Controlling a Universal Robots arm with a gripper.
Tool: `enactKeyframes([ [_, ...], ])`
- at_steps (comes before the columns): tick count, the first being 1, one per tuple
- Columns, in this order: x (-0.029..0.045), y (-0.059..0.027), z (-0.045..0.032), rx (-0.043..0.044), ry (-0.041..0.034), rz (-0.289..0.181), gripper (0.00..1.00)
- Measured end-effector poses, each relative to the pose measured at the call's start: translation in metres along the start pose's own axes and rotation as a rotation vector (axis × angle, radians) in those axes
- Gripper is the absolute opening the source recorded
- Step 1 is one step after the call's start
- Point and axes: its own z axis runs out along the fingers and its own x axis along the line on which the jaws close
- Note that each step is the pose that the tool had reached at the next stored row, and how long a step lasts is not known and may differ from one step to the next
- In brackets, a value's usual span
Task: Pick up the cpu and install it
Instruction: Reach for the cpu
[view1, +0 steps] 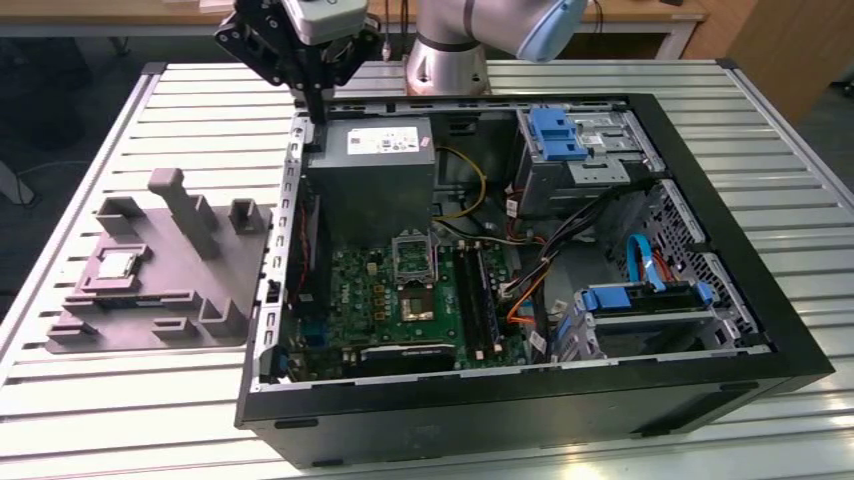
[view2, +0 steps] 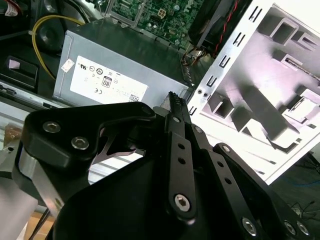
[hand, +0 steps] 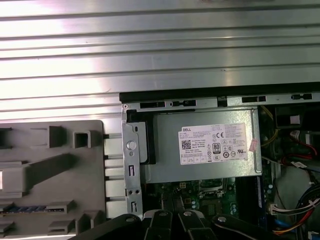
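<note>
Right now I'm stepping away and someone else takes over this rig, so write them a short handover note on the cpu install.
Gripper: shut, empty, above the rear corner of the PC case, beside the power supply.
Cpu: lies on the grey fixture, at the exterior view's left of the case.
Done: nothing; the cpu is not picked up.
Left: the pick, then the install in the motherboard socket.

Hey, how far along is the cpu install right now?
Nothing looks done yet. The cpu lies on the grey fixture, outside the computer case. The gripper hangs over the case's corner by the power supply, fingers shut on nothing, well away from the cpu. The motherboard socket shows no pale chip. Both pickup and install are left to do.
</note>
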Motion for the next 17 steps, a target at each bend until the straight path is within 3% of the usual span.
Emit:
enactKeyframes([
  [17,0.0113,-0.0009,-0.0003,0.0,0.0,0.0,0.11],
])
